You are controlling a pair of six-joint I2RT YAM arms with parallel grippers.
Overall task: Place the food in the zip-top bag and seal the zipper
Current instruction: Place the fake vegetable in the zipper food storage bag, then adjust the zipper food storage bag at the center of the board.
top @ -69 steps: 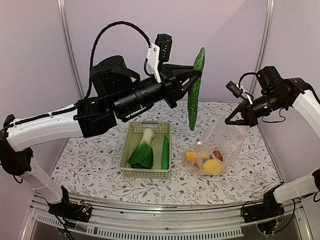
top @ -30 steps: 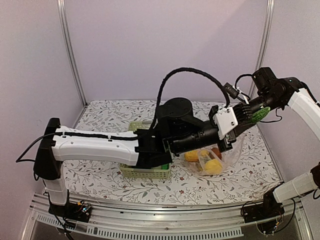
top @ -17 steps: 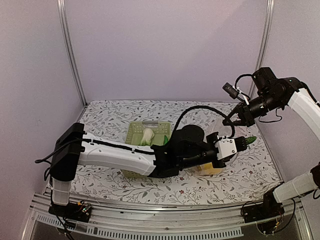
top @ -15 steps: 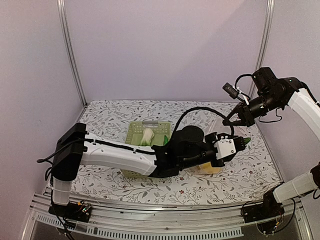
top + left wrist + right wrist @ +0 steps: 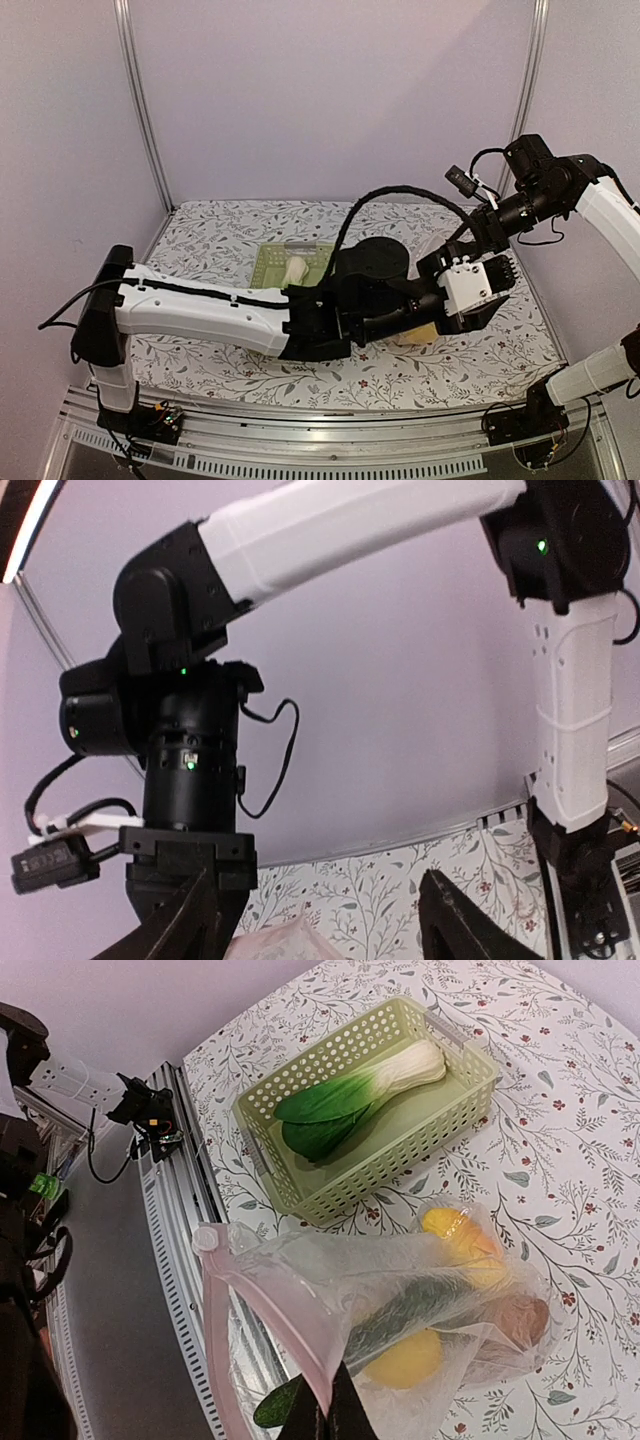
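Lilac walls close in the floral table. Your left gripper hangs over the bag at the right of the table. Its fingers are spread wide with nothing between them, and only a scrap of bag shows just below. The cucumber lies inside the bag, beneath that gripper and apart from it. Your right gripper is clamped on the bag's mouth edge, holding it up at the far right.

Half a second ago the left gripper sat lower, at the bag's mouth, with the cucumber's green tip poking out past it to the right. Now it has let go and lifted.

The cucumber runs roughly right to left, slanting down from the mouth. One tip sticks out beside the right gripper and the other end rests among the lemons. Left of the bag, the basket holds the bok choy.
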